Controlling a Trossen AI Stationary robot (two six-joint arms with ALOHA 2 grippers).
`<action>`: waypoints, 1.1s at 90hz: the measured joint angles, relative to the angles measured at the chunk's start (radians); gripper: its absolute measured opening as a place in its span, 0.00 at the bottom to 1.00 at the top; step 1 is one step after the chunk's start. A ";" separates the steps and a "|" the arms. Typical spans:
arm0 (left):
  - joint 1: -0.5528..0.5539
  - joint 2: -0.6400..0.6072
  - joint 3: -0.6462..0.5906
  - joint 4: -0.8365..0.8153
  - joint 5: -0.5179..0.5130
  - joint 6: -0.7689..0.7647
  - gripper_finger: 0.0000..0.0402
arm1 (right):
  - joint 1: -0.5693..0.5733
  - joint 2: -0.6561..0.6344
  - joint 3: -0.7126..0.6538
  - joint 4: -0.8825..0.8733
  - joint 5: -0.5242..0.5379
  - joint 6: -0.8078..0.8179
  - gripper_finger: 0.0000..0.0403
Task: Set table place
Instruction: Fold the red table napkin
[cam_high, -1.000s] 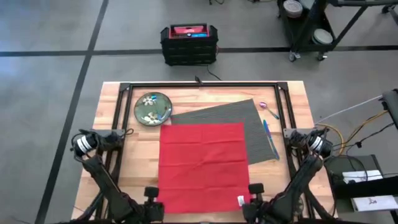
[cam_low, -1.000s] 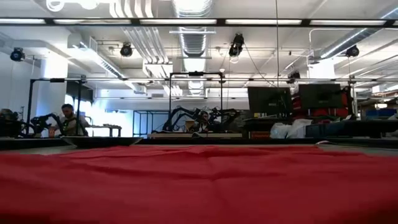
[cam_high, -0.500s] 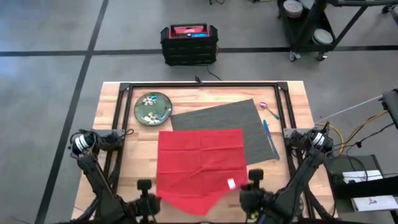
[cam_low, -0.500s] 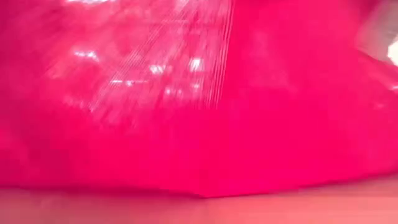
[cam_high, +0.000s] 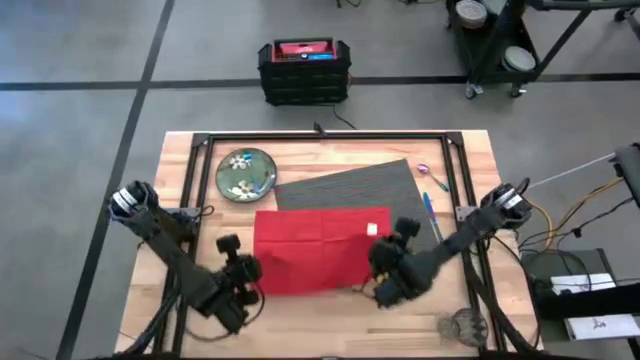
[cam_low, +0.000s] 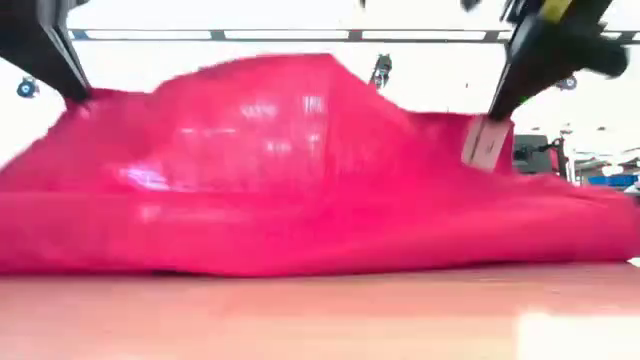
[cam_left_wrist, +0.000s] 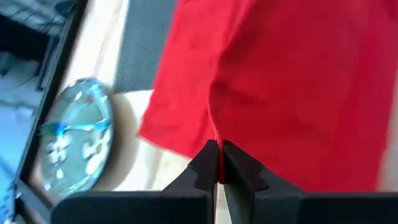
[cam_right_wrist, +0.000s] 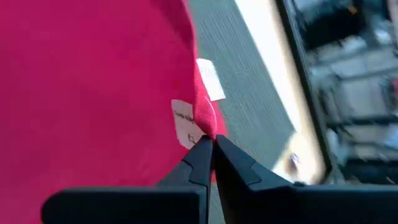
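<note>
- My left tool is pinched tight on a thin edge of the red cloth napkin.
- My right tool is clamped on the napkin's other corner, beside its white tags.
- Napkin: soft, folded over, lifted and billowing between both tools, above the worktop of light wood planks.
- Behind it lies the ribbed dark grey placemat.
- Round green patterned plate sits beside the placemat.

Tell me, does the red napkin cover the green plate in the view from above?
No, the red napkin lies apart from the green plate, which is fully uncovered near the table's far left corner.
</note>
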 joint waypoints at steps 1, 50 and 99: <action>0.005 -0.006 -0.009 0.002 0.000 0.002 0.00 | -0.006 0.000 -0.008 0.002 0.000 0.000 0.00; 0.092 -0.143 -0.292 0.208 -0.086 0.103 0.00 | -0.137 0.000 -0.193 0.221 -0.058 -0.131 0.00; 0.085 -0.215 -0.223 0.176 -0.050 0.164 0.00 | -0.018 -0.187 -0.076 0.187 -0.311 -0.094 0.00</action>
